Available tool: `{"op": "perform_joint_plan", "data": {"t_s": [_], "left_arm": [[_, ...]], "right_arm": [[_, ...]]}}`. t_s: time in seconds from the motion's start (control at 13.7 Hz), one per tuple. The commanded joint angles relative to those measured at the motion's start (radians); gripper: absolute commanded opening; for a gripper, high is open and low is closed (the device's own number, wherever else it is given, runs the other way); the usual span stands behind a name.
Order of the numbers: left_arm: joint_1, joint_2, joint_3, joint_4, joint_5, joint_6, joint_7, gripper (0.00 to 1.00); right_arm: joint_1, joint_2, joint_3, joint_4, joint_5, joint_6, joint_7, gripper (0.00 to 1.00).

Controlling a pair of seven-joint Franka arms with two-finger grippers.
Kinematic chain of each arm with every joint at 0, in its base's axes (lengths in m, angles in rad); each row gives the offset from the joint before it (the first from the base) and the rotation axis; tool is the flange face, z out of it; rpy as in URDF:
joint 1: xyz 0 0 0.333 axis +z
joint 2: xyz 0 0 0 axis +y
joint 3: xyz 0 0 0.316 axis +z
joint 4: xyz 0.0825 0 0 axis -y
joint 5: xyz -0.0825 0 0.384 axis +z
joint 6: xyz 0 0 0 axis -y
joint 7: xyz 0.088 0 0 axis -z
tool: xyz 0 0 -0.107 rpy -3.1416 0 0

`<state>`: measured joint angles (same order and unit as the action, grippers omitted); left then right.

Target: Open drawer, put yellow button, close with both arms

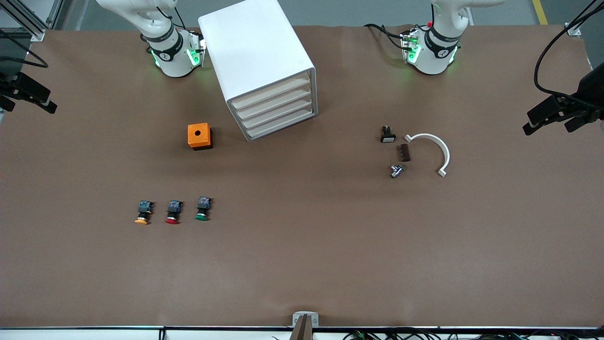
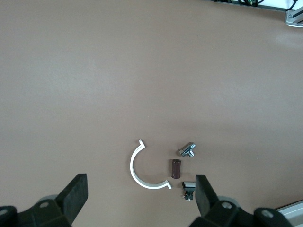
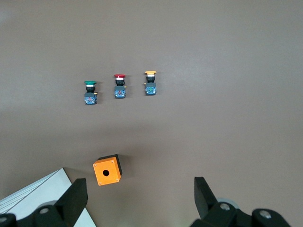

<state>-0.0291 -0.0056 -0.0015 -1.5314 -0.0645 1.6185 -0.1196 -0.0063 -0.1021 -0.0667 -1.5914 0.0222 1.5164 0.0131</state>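
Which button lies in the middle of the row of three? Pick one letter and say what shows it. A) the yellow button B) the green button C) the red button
C: in the front view the red button lies between the yellow button, toward the right arm's end of the table, and the green button; the right wrist view shows the same order.

three buttons [image 1: 172, 212] (yellow, red, green), one cabinet [image 1: 261, 66], one orange box [image 1: 199, 136].

yellow button [image 1: 143, 212] beside two other buttons [image 1: 187, 210], nearer camera than cabinet [image 1: 262, 66]; drawer [image 1: 272, 92] topmost.
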Motion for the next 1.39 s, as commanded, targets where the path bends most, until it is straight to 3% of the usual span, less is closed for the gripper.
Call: {"op": "perform_joint_plan", "data": {"t_s": [0.0, 0.44, 0.66, 0.88, 1.31], "left_arm": [[-0.002, -0.013, -0.002, -0.013, 0.022, 0.015, 0.018, 0.99], [0.002, -0.007, 0.000, -0.013, 0.020, 0.011, 0.011, 1.00], [-0.006, 0.048, -0.002, -0.001, 0.083, 0.011, -0.003, 0.99], [-0.012, 0.186, -0.003, 0.048, 0.078, 0.012, -0.024, 0.99], [-0.210, 0.491, -0.011, 0.097, 0.077, 0.030, -0.384, 1.00]], "right_arm": [[-0.001, -0.027, 0.005, -0.021, -0.011, 0.007, 0.007, 1.00], [-0.001, -0.027, 0.004, -0.022, -0.015, 0.007, 0.004, 1.00], [0.000, -0.027, 0.005, -0.022, -0.015, 0.008, 0.004, 1.00], [0.000, -0.027, 0.005, -0.022, -0.015, 0.008, 0.004, 1.00], [-0.003, -0.027, 0.004, -0.022, -0.015, 0.008, 0.004, 1.00]]}}
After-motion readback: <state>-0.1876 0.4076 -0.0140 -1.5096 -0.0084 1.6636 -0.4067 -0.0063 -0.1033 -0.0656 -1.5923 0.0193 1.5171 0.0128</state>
